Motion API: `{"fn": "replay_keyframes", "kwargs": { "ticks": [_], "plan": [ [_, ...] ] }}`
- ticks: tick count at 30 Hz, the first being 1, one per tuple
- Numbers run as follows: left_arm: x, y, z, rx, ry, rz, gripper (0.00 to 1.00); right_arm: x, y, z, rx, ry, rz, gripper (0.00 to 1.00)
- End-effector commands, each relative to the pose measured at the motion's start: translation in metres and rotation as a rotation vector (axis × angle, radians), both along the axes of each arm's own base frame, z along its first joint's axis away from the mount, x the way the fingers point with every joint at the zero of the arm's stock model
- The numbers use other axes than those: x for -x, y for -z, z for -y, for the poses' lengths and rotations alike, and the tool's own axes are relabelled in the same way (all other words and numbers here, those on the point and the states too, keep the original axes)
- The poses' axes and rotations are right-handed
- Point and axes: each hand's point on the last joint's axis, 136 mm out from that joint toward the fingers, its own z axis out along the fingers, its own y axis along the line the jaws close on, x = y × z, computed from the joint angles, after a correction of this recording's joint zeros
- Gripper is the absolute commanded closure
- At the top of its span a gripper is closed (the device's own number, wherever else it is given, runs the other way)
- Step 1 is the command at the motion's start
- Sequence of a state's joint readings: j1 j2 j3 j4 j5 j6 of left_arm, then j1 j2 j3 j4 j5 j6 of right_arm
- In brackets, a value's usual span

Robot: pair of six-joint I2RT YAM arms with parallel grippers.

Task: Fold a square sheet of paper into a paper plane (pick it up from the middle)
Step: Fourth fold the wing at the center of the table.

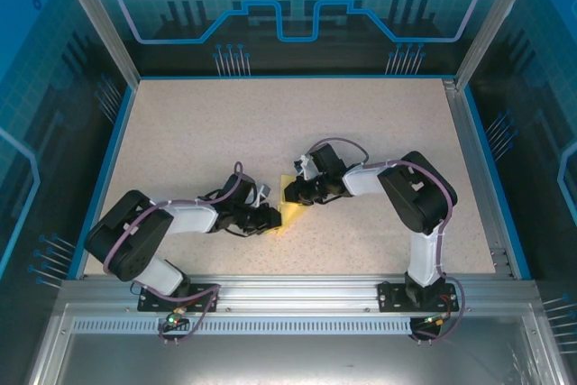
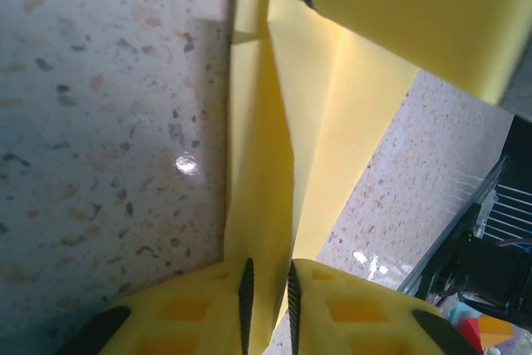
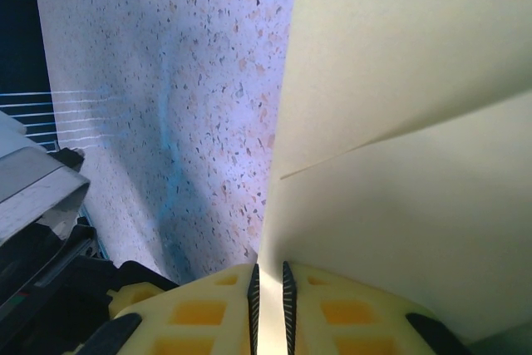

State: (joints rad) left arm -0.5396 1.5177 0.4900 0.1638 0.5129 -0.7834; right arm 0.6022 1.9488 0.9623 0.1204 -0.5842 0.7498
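The square sheet of paper is yellow and folded into overlapping layers with creases, lying on the table between both arms. My left gripper is part open around its near-left end. In the left wrist view the paper runs up from between my gripper's part-open pads. My right gripper is part open at the far-right end. In the right wrist view the paper rises from its narrow gap, with a flap edge showing. One yellow finger of the right gripper appears at the top of the left wrist view.
The speckled table has a blue rim and metal frame posts at its corners. An aluminium rail with both arm bases runs along the near edge. Dark arm hardware sits low to the right of the left gripper.
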Motion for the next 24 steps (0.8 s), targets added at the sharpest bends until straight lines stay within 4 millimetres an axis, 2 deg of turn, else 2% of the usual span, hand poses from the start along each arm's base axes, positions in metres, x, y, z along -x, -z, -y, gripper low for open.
{"fn": "replay_keyframes", "kwargs": {
  "ticks": [1, 12, 20, 24],
  "plan": [
    [-0.006, -0.015, 0.002, -0.005, 0.002, 0.033, 0.77, 0.016, 0.030, 0.016, 0.091, -0.002, -0.079, 0.82],
    [-0.010, -0.011, 0.004, -0.003, -0.007, 0.022, 0.76, 0.014, 0.029, 0.017, 0.090, -0.001, -0.077, 0.82],
    [-0.010, -0.007, 0.006, 0.000, 0.000, 0.011, 0.82, 0.015, 0.031, 0.018, 0.092, 0.000, -0.082, 0.82],
    [-0.010, -0.009, 0.006, 0.004, -0.002, 0.016, 0.80, 0.016, 0.033, 0.018, 0.093, -0.005, -0.086, 0.81]
  ]
}}
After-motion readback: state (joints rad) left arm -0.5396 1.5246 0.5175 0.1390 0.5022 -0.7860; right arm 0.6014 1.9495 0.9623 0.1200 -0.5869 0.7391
